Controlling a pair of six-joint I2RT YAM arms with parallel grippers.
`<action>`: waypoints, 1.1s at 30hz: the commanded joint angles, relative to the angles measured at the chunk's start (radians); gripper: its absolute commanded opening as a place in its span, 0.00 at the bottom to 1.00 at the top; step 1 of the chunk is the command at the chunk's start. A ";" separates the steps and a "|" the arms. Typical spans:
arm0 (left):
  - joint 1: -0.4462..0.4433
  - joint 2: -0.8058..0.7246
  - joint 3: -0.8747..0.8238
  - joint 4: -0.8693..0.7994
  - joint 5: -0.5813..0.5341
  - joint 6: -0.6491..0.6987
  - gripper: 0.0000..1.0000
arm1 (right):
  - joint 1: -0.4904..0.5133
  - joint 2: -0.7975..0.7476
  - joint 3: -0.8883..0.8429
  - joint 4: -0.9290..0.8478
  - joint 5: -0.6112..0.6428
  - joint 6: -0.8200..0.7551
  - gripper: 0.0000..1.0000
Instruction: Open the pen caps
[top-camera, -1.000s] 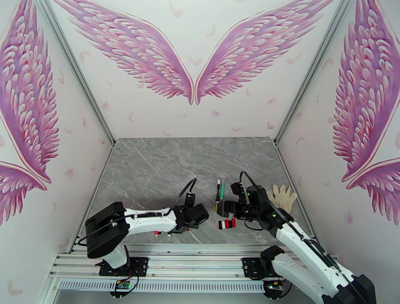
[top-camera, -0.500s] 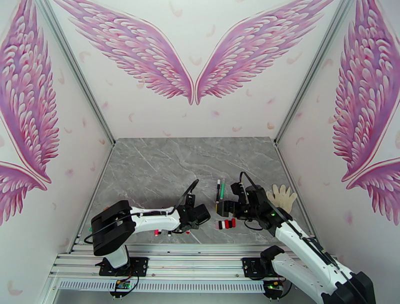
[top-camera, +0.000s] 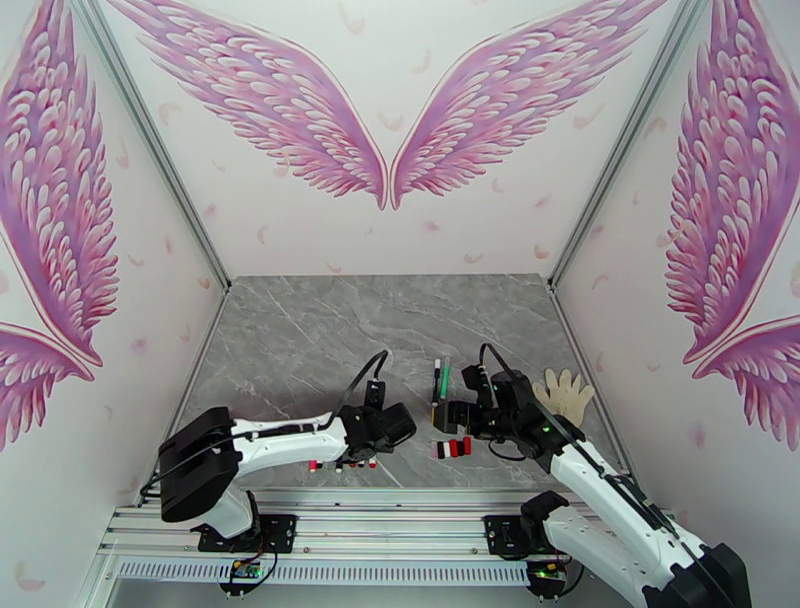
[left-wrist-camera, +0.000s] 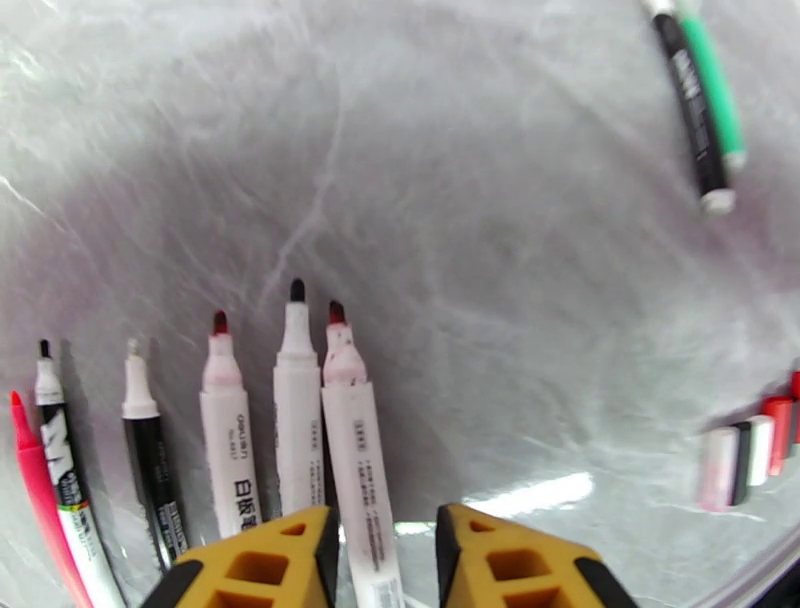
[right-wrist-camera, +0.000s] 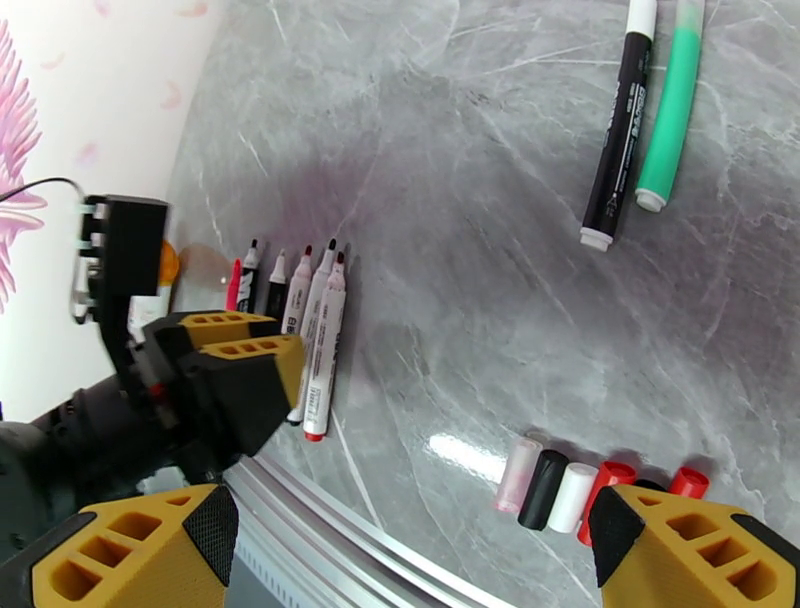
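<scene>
My left pincer (left-wrist-camera: 380, 525) sits low over the counter (left-wrist-camera: 480, 250), at the near end of a row of uncapped pens (left-wrist-camera: 225, 430). Its yellow fingers (left-wrist-camera: 290, 560) are slightly apart, with the rightmost pen (left-wrist-camera: 350, 430) running between them. There is a sliver of gap beside the barrel, so I read it as loose, not clamped. The six pens in that row lie flat, side by side, with their tips pointing away from the near edge.

The pen caps (right-wrist-camera: 560, 490) stand in a tight line well to the right of the row, close to the near edge. I can make out pale pink, black, white and red ones. My right pincer (right-wrist-camera: 412, 505) hangs just above them, spread wide, with nothing between its fingers.

Farther back on the counter, a black pen (right-wrist-camera: 620, 130) and a green pen (right-wrist-camera: 670, 100) lie next to each other. A white glove (top-camera: 568, 392) rests off to the right.
</scene>
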 joint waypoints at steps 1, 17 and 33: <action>0.005 -0.068 -0.003 -0.029 -0.031 0.019 0.34 | 0.008 0.018 0.017 0.023 0.029 0.029 0.99; 0.079 -0.443 -0.355 0.595 0.286 0.216 0.95 | 0.010 0.309 0.291 -0.116 0.338 0.003 0.50; 0.101 -0.510 -0.420 0.687 0.345 0.295 0.99 | 0.011 0.815 0.608 -0.090 0.489 -0.047 0.33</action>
